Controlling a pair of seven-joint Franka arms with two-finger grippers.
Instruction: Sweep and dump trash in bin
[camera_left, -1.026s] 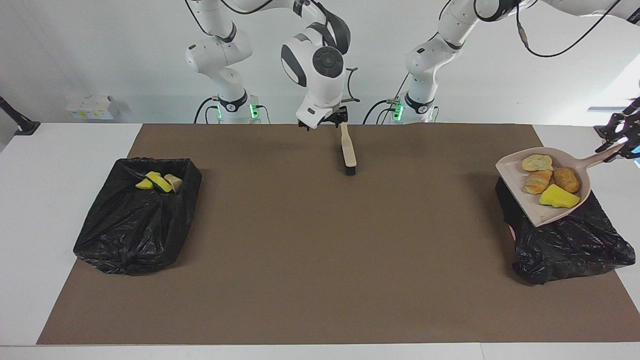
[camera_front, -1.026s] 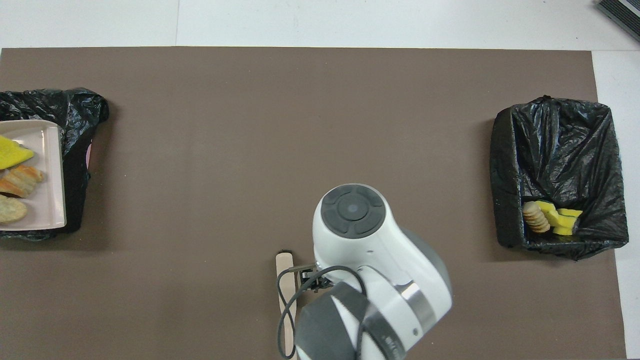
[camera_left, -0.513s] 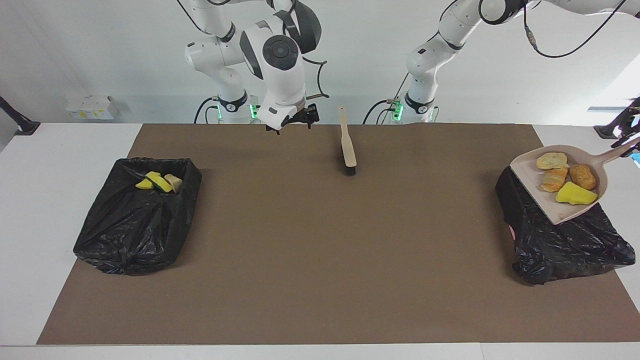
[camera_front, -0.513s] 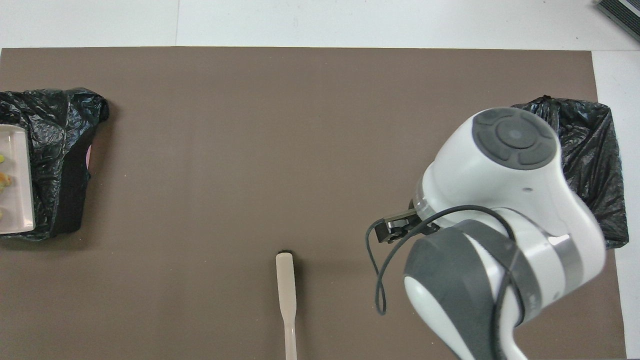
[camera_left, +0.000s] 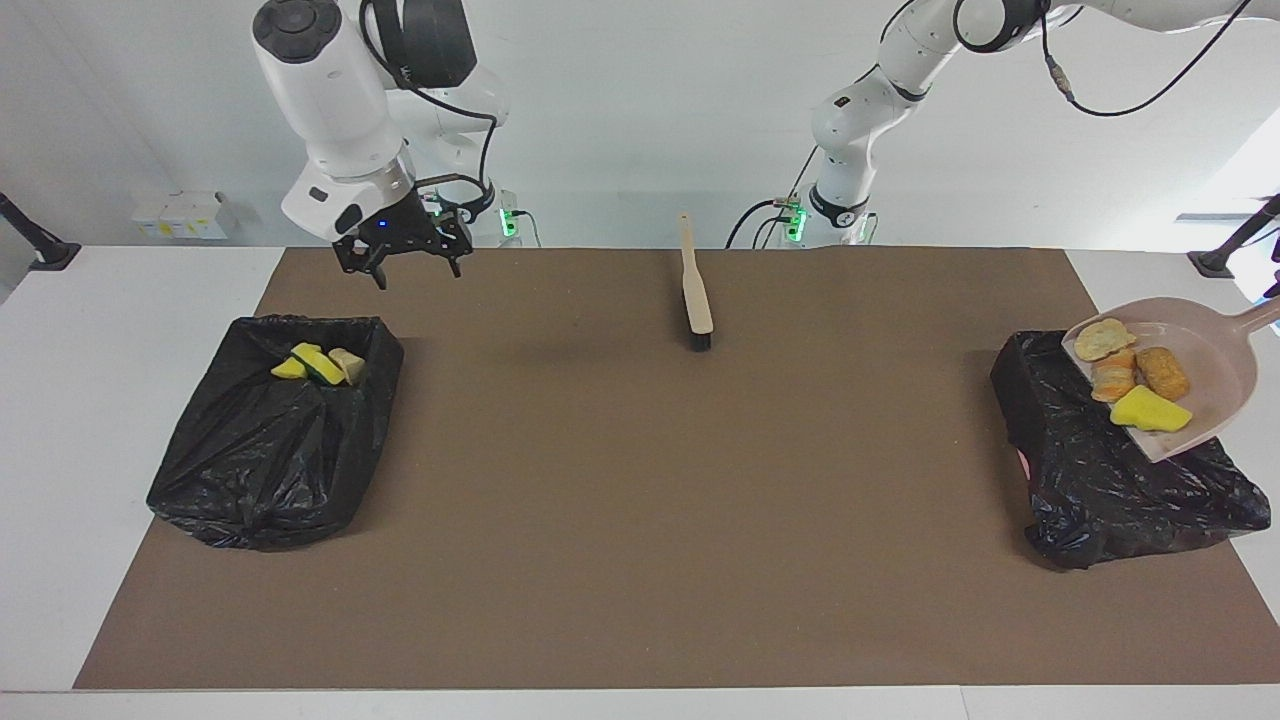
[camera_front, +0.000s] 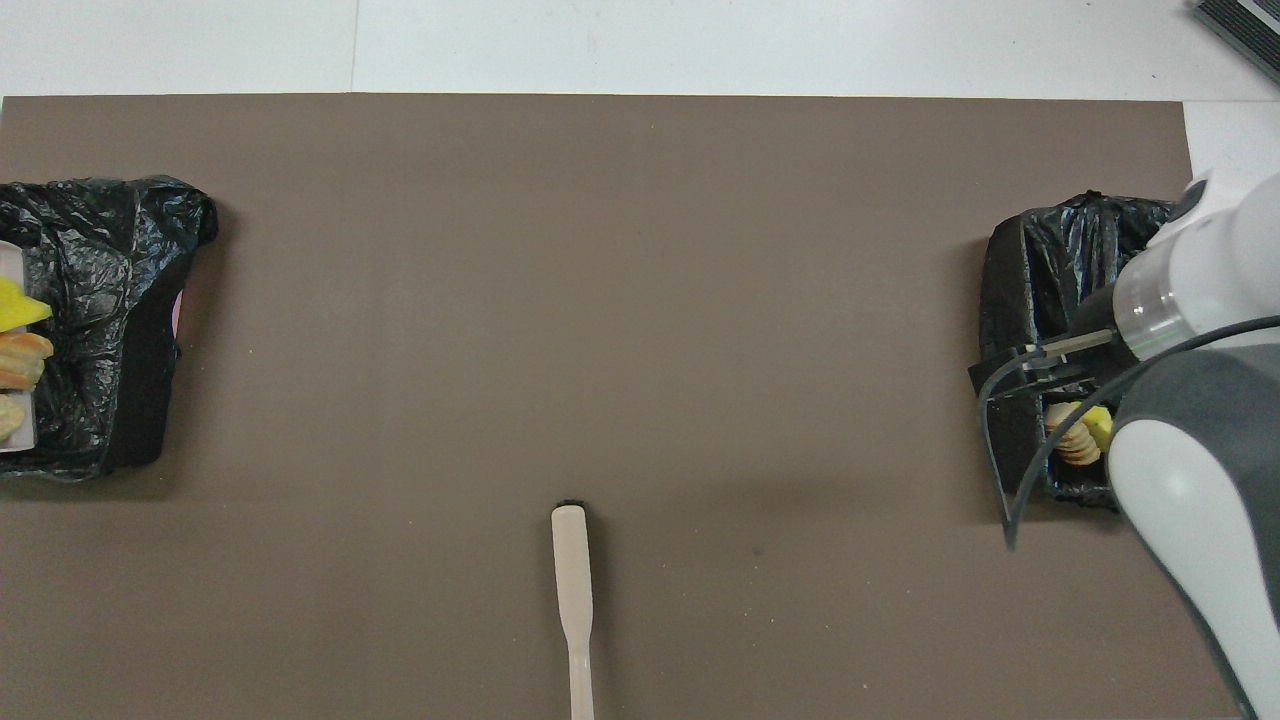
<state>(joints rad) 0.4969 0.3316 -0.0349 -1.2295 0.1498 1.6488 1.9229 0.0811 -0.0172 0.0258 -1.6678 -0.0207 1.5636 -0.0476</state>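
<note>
Left tool, out of frame, clenched on dustpan (camera_left: 1190, 385) handle, trash (camera_left: 1135, 380) aboard, over bin (camera_left: 1110, 490); right tool (camera_left: 402, 252) released, over mat beside second bin (camera_left: 270, 440)

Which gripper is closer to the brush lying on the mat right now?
Right. The right gripper hangs open over the mat beside the bin, apart from the brush. The left gripper, out of frame, holds the dustpan over the other bin.

Pink-beige dustpan (camera_left: 1215, 375) carries yellow and orange-brown trash (camera_left: 1135, 378) above a glossy black bin bag (camera_left: 1110, 480); a beige, black-bristled brush (camera_left: 696, 290) lies on the brown mat (camera_left: 640, 500).
</note>
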